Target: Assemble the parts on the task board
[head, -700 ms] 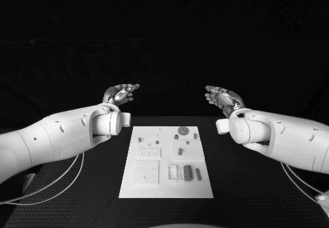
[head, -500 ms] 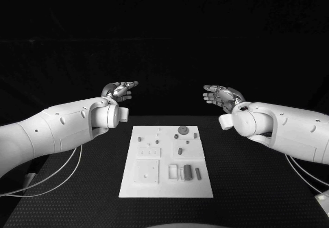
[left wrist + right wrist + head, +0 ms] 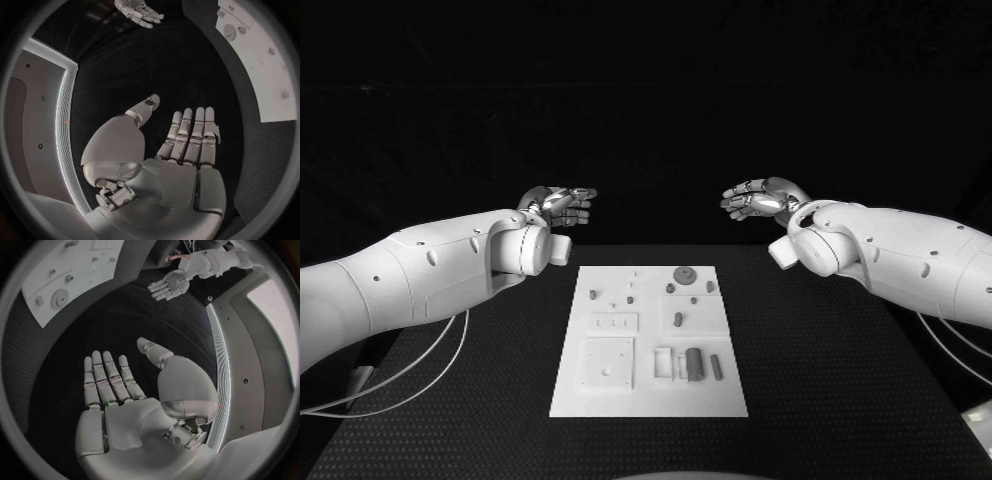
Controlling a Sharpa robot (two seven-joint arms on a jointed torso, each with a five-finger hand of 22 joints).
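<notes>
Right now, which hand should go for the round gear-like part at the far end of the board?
Right, probably. Both the left hand and right hand hover open beyond the task board, but the round part sits right of the board's centre, nearer the right hand.

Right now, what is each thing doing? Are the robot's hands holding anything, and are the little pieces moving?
left hand: open, holding nothing, raised beyond the board.
right hand: open, holding nothing, raised beyond the board.
task board: lying flat on the table, untouched.
parts: resting on the board, none held.
table: black, bearing the board.
</notes>
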